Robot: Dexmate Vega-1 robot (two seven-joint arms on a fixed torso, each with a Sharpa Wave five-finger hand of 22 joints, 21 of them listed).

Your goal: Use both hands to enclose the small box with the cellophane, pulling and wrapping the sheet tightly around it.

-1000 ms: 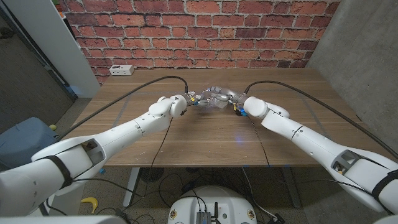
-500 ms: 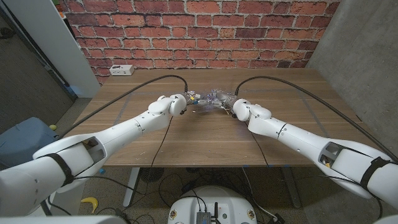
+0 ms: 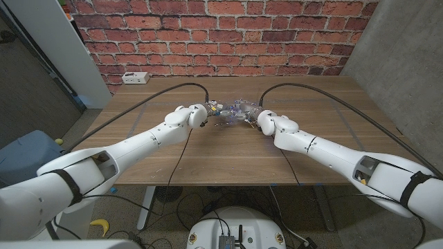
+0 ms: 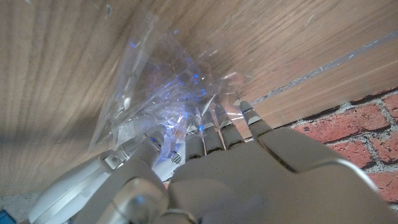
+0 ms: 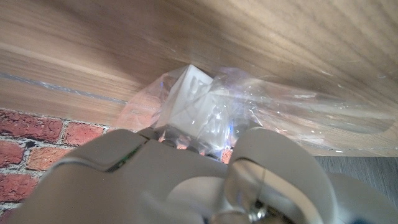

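Shifted since a second ago: right arm, swung inward toward the table's middle, its hand brought closer to the left one; left arm is seen much as before.

Wooden table: both arms are reached across it, meeting near its far middle.

Cellophane: crumpled, gathered around the box between the two hands, a loose flap spread on the wood. For a tight wrap, the sheet is best pulled taut from both sides at once and the slack folded under, judged from the loose flap.

Left hand: held at the bundle's left; fingers are laid on the sheet; a firm grasp cannot be told.

Right hand: fingers are open beside the wrapped box, on the right.

Small box: white, inside the film, just beyond the right hand.
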